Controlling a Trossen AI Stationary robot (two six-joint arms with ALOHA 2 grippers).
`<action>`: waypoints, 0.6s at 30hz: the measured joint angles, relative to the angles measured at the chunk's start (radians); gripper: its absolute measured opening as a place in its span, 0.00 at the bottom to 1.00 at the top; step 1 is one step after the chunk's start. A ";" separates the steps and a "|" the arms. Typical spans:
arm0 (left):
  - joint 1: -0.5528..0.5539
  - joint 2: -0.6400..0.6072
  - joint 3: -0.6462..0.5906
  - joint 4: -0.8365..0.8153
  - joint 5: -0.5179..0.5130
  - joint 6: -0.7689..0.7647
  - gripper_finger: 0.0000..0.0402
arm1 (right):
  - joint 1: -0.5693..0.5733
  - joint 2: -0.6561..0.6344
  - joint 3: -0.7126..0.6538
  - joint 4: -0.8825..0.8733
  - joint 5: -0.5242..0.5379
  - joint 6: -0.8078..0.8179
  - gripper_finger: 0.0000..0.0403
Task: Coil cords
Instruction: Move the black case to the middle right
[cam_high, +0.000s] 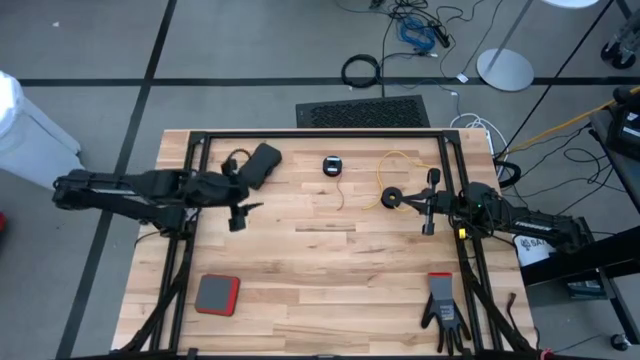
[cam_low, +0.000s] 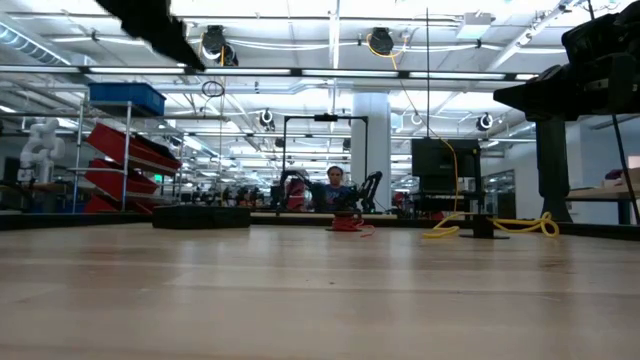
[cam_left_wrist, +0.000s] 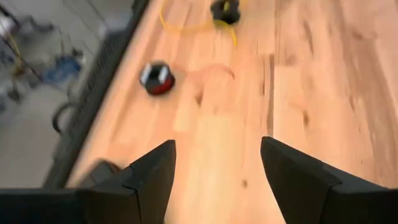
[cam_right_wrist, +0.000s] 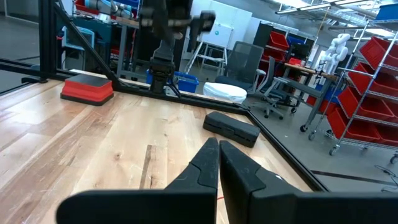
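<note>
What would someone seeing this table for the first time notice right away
Probably the yellow cord, looping loosely on the wooden table toward its far right, with its black reel just beside the shut right gripper. Next, the red-orange cord's reel near the far edge at the middle, and the open left gripper hovering over bare wood on the left. A red pad and a black glove sit at the near corners.

Yellow cord (cam_left_wrist: 186, 23) cut off by frame edge; reel (cam_left_wrist: 157, 78) blurred.

two cords (cam_high: 395, 180) lie on the table (cam_high: 320, 270) between the arms, a glove (cam_high: 443, 305) nearer.
</note>
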 joint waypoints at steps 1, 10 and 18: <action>0.000 0.008 -0.033 0.015 0.000 -0.013 0.61 | 0.000 0.000 0.000 0.000 0.000 0.000 0.00; -0.001 0.069 -0.441 0.713 0.078 -0.055 0.61 | 0.000 0.000 0.000 0.000 0.000 0.000 0.00; 0.001 0.187 -0.644 1.725 0.094 0.055 0.61 | 0.000 0.000 0.000 0.000 0.000 0.000 0.00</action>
